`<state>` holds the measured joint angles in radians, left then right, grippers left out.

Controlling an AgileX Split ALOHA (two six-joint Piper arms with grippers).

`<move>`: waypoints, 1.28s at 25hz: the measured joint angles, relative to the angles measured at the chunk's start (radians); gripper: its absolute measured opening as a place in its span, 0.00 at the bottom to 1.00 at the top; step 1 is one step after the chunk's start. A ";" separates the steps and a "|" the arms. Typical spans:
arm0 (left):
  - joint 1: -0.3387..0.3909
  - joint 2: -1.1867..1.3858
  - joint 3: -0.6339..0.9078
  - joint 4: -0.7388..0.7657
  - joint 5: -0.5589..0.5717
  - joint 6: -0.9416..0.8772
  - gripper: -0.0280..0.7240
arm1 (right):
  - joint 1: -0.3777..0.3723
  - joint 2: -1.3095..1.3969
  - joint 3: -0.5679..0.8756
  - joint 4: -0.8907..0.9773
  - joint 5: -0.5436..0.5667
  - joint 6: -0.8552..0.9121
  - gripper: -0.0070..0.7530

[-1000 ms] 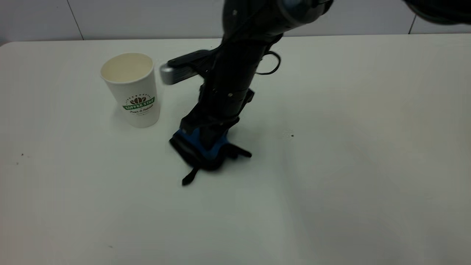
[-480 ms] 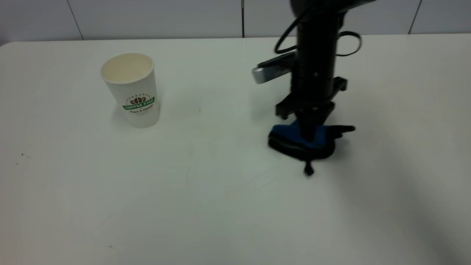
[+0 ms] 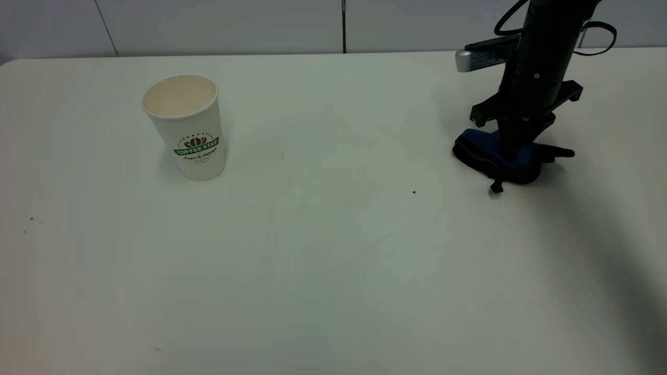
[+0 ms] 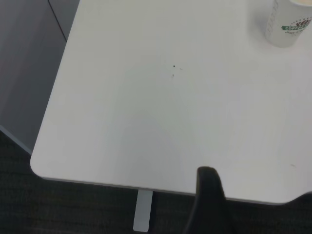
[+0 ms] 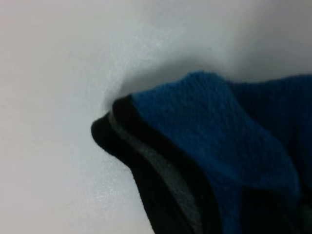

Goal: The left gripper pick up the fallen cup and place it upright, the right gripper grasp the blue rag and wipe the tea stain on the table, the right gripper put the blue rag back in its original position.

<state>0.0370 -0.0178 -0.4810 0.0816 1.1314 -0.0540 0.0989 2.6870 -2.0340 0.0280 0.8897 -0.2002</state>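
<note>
— Right claw (image 3: 513,151) first: what is it doing?
— Pointing straight down at the far right of the table (image 3: 333,271), clenched on the blue rag (image 3: 490,153), which rests bunched on the surface.
— And the cup (image 3: 186,127)?
— Upright, far left, well apart from the rag.

You can't see the right gripper (image 3: 513,156) fingertips — they sink into the blue rag (image 3: 495,156), and the arm runs off the exterior view's top edge. The right wrist view cuts the rag off at two edges. The left wrist view clips the cup (image 4: 288,24) — only its lower logo side shows.
</note>
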 joint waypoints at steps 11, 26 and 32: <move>0.000 0.000 0.000 0.000 0.000 0.000 0.79 | 0.000 -0.173 0.018 -0.015 0.095 0.077 0.91; 0.000 0.000 0.000 0.001 0.000 0.000 0.79 | 0.012 -1.268 0.950 -0.028 0.181 0.136 0.76; 0.000 0.000 0.000 0.001 0.000 0.000 0.79 | 0.012 -1.675 1.358 0.007 0.107 0.169 0.76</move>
<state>0.0370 -0.0178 -0.4810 0.0825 1.1314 -0.0540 0.1106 1.0120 -0.6763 0.0355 0.9971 -0.0315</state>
